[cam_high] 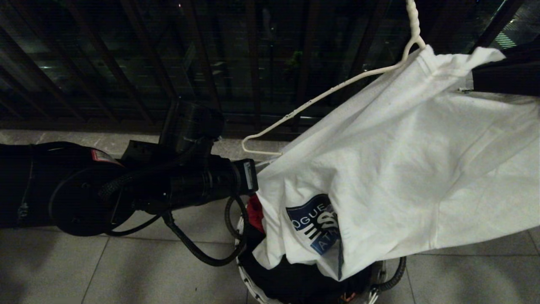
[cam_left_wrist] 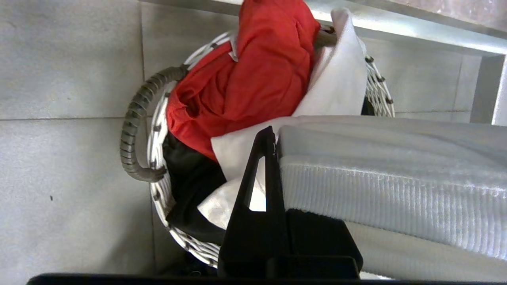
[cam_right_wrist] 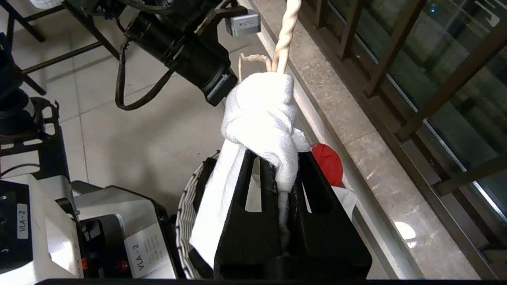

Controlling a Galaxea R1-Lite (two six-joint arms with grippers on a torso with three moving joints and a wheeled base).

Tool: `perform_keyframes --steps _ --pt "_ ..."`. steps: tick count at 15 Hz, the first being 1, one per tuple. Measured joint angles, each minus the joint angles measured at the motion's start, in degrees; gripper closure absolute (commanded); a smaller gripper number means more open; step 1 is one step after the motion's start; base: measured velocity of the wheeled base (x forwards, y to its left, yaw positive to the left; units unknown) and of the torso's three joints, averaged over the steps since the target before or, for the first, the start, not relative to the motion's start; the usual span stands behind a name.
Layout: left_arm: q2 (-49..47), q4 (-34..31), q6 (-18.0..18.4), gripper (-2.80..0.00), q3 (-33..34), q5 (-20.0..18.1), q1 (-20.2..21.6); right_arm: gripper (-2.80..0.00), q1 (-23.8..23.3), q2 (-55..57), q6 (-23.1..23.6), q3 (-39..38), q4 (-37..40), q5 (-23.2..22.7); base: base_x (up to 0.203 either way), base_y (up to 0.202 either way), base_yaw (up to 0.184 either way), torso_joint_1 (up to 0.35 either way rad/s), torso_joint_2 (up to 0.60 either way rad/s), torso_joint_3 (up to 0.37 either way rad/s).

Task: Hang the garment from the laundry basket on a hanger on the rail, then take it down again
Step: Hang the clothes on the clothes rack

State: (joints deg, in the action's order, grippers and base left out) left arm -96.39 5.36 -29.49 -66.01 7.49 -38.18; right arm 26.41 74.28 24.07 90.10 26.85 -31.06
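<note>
The white garment (cam_high: 422, 169) with its blue-and-black print hangs slanted on the thin white wire hanger (cam_high: 337, 88), above the laundry basket (cam_high: 252, 276). My left gripper (cam_left_wrist: 275, 136) is shut on the garment's ribbed edge (cam_left_wrist: 396, 178); cloth hides one finger. In the head view my left arm (cam_high: 202, 181) reaches the garment's lower left edge. My right gripper (cam_right_wrist: 283, 158) is shut on a bunched fold of the garment (cam_right_wrist: 261, 107) just below the hanger's twisted neck (cam_right_wrist: 287, 31). The right arm (cam_high: 506, 76) enters at the upper right. The rail is out of view.
A red cloth (cam_left_wrist: 257, 67) and a black cloth (cam_left_wrist: 190, 178) fill the basket (cam_left_wrist: 152, 134), which stands on grey floor tiles. The dark balcony railing (cam_high: 253, 63) and a stone sill (cam_right_wrist: 356, 118) run behind it. My own base (cam_right_wrist: 134, 249) stands close beside it.
</note>
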Motion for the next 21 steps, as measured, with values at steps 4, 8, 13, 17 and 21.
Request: perform_keyframes --steps 4,8,13,17,21 --pt "0.0 0.0 0.1 0.0 -0.5 0.0 1.2 0.0 -0.3 -0.3 0.2 -0.6 0.1 0.0 0.0 0.0 0.0 0.0 0.0 0.0" --pt "0.1 -0.1 0.6 0.0 -1.1 0.0 2.5 0.0 -0.5 -0.4 0.3 -1.1 0.1 0.0 0.0 0.0 0.0 0.0 0.0 0.0" --pt "0.3 0.0 1.0 0.0 -1.4 0.1 3.3 0.0 -0.5 -0.7 0.7 -2.6 0.1 0.0 0.0 0.0 0.0 0.0 0.0 0.0" --pt "0.7 0.0 0.9 0.0 -1.7 0.1 3.7 0.0 -0.5 -0.8 1.5 -3.9 0.0 0.0 0.0 0.0 0.0 0.0 0.0 0.0" --pt "2.0 0.0 1.1 0.0 -1.8 0.0 3.7 0.0 -0.4 -0.3 2.9 -5.0 -0.1 0.1 0.0 0.0 0.0 0.0 0.0 0.0"
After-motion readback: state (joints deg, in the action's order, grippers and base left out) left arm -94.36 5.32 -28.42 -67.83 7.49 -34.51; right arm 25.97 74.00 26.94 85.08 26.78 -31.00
